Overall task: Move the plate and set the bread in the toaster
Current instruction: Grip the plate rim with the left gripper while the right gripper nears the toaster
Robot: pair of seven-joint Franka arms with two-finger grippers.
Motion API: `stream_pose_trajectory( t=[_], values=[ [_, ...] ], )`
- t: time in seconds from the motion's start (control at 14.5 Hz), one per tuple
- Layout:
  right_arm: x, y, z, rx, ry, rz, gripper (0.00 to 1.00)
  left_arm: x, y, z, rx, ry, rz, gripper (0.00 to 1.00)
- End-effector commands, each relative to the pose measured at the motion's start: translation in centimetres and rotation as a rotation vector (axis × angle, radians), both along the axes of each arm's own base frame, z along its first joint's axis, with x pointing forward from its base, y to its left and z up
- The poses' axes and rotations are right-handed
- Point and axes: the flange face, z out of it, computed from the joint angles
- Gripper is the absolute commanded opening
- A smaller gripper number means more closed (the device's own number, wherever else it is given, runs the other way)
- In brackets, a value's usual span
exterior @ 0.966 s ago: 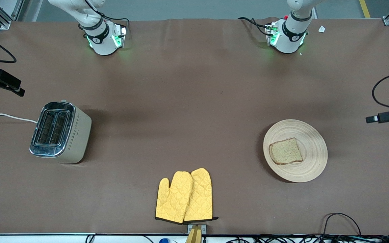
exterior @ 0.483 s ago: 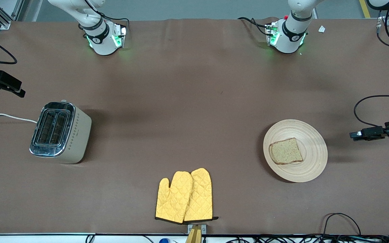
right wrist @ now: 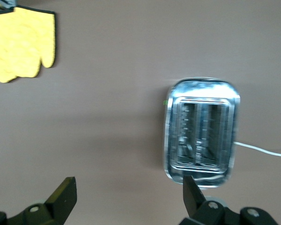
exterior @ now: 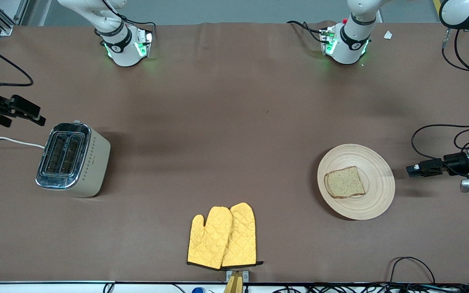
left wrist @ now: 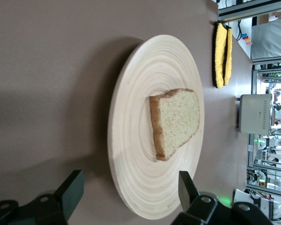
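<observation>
The round pale plate (exterior: 375,195) lies toward the left arm's end of the table, with the bread (exterior: 344,182) slice flat on it. My left gripper (exterior: 410,170) hangs low beside the plate's rim, a small gap away, open. In the left wrist view the plate (left wrist: 126,140) and bread (left wrist: 175,122) lie just ahead of the open left gripper (left wrist: 129,187). The cream toaster (exterior: 71,159) stands toward the right arm's end, both slots empty. My right gripper (exterior: 26,121) hovers open by the toaster's cord end. The right wrist view shows the toaster (right wrist: 201,129) below the right gripper (right wrist: 129,192).
A pair of yellow oven mitts (exterior: 223,237) lies near the table's front edge, midway between toaster and plate. The toaster's white cord (exterior: 6,139) runs off the table's end. Cables hang along the front edge.
My left gripper has come in from the table's end toward the plate's rim. My right gripper has shifted closer to the toaster. Plate, bread and toaster have not moved.
</observation>
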Motion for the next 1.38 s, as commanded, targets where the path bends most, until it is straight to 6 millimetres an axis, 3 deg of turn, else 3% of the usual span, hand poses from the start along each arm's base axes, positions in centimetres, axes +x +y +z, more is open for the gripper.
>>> stream_pose_trajectory(
  t=[0.0,0.21,0.55,1.03,1.1,1.31],
  values=[
    [0.7,1.1,-3.7,0.102,0.01,-0.055,1.0,0.4,0.0,-1.7,-0.007,-0.033,0.024,0.88],
    [2.0,4.6,-8.5,0.141,0.042,-0.092,1.0,0.5,-0.5,-3.6,-0.022,-0.064,0.033,0.87],
    [2.9,8.9,-13.2,0.131,0.152,-0.179,1.0,0.6,-1.7,-4.1,-0.043,-0.057,0.014,0.86],
    [4.5,10.5,-19.4,0.118,0.207,-0.206,1.0,1.1,-4.0,-4.5,-0.07,-0.043,-0.009,0.69],
    [5.0,11.4,-20.4,0.12,0.193,-0.208,1.0,1.1,-4.1,-4.8,-0.072,-0.039,-0.01,0.64],
    [5.6,13.0,-21.3,0.211,0.19,-0.267,1.0,1.2,-4.6,-5.0,-0.071,-0.04,-0.023,0.2]
  ],
)
